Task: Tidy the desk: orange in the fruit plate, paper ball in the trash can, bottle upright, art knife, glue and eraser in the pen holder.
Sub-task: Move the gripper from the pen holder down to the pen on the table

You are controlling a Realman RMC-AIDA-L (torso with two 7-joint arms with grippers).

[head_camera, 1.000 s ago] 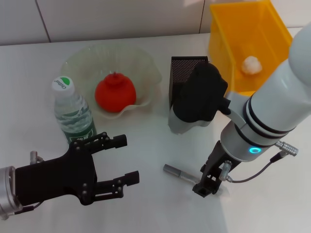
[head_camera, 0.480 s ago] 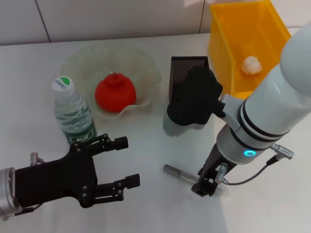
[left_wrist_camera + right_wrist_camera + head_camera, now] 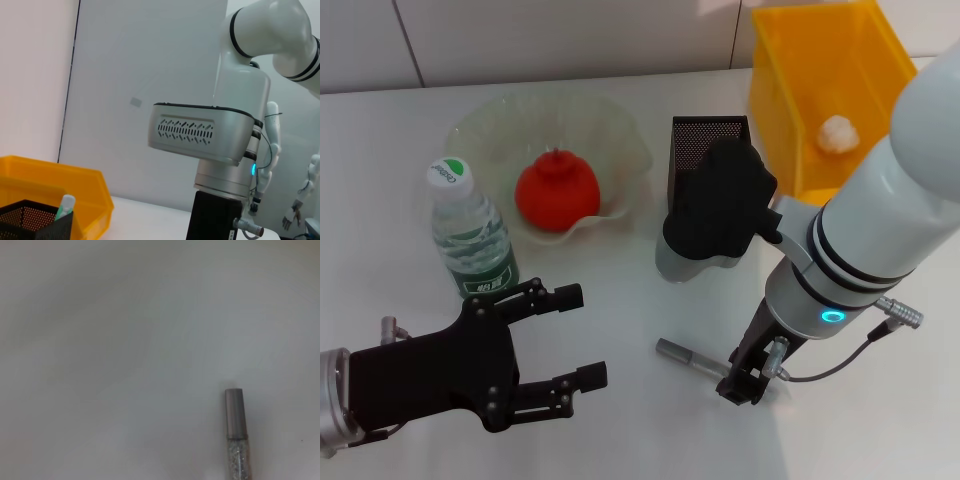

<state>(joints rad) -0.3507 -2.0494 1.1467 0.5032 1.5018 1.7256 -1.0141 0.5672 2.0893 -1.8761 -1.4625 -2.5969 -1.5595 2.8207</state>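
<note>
From my feed, the glossy yellow trash can [image 3: 820, 90] holds the crumpled paper ball [image 3: 837, 133], and the ruffled glass fruit plate [image 3: 610, 120] cradles the orange [image 3: 556, 192]. The bottle [image 3: 470, 235] stands upright beside it. My right gripper [image 3: 742, 378] sits by a slim grey pen-like tube [image 3: 688, 355], can't tell its grip; left gripper [image 3: 570, 335] gapes empty.

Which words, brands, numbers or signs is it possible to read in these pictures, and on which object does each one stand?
Bottle cap: green lettering, too small to read.
Bottle's green label: white characters reading 怡寶.
No other readable text: none on the trash can, pen holder, fruit plate, or the capped stick on the table.
</note>
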